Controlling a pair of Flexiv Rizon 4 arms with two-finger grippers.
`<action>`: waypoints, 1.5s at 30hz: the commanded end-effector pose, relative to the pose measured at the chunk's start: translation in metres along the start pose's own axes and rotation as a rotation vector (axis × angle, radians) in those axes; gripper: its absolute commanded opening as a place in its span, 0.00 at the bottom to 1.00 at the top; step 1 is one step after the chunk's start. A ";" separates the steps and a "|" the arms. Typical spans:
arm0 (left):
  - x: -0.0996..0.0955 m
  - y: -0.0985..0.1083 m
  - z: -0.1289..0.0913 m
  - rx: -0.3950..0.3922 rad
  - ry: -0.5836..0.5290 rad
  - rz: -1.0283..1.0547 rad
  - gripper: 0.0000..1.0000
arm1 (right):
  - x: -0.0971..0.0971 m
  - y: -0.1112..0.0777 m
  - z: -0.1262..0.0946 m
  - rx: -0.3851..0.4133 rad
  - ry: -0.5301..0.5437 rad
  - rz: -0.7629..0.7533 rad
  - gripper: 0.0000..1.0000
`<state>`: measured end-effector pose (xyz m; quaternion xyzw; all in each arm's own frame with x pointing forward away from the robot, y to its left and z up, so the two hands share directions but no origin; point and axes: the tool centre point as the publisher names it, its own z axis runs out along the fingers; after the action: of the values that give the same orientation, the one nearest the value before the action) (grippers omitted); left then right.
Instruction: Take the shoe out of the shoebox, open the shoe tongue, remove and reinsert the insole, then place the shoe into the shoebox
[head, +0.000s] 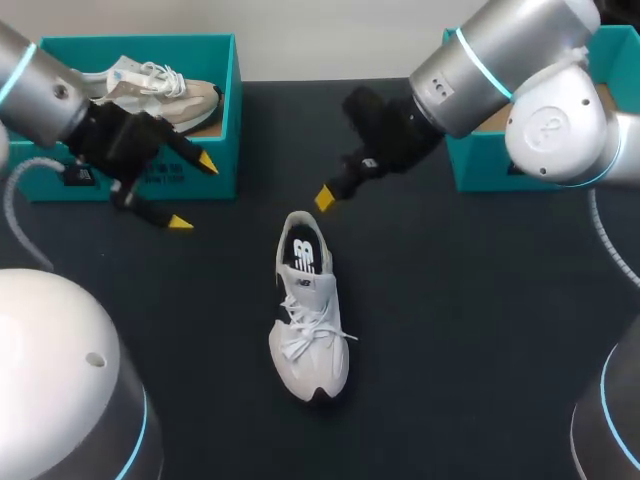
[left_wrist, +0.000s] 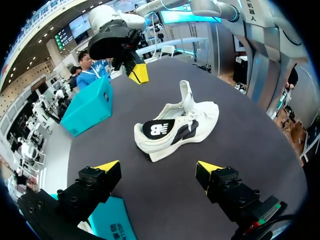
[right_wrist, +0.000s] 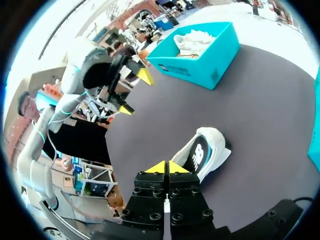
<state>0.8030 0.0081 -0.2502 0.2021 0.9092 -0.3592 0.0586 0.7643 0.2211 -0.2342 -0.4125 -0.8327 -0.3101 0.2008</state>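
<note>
A white lace-up shoe (head: 308, 320) lies on the dark table, heel toward the far side, its dark inside showing at the opening. My right gripper (head: 326, 198) hangs just beyond the heel, shut with nothing in it. In the right wrist view its tips (right_wrist: 166, 167) meet and the shoe (right_wrist: 207, 150) lies just ahead of them. My left gripper (head: 193, 192) stands open in front of the left teal shoebox (head: 200, 170), well left of the shoe. In the left wrist view the shoe (left_wrist: 177, 125) lies ahead of the left gripper (left_wrist: 159, 167), tongue raised.
The left shoebox holds a second, beige-and-white shoe (head: 160, 85). Another teal box (head: 500, 150) sits at the back right, behind my right arm. Bare table surrounds the shoe on the near and right sides.
</note>
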 end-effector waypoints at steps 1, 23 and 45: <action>-0.001 -0.004 -0.047 -0.029 0.008 0.005 1.00 | 0.005 0.001 0.010 0.007 -0.203 0.154 0.00; -0.005 0.002 -0.072 -0.034 0.011 0.025 1.00 | 0.007 0.004 0.025 0.017 -0.662 0.286 0.00; -0.005 0.002 -0.072 -0.034 0.011 0.025 1.00 | -0.010 -0.009 0.071 -0.030 -0.756 0.402 0.00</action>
<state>0.8119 0.0562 -0.1969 0.2141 0.9124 -0.3435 0.0614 0.7561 0.2479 -0.2769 -0.6534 -0.7455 -0.1142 -0.0656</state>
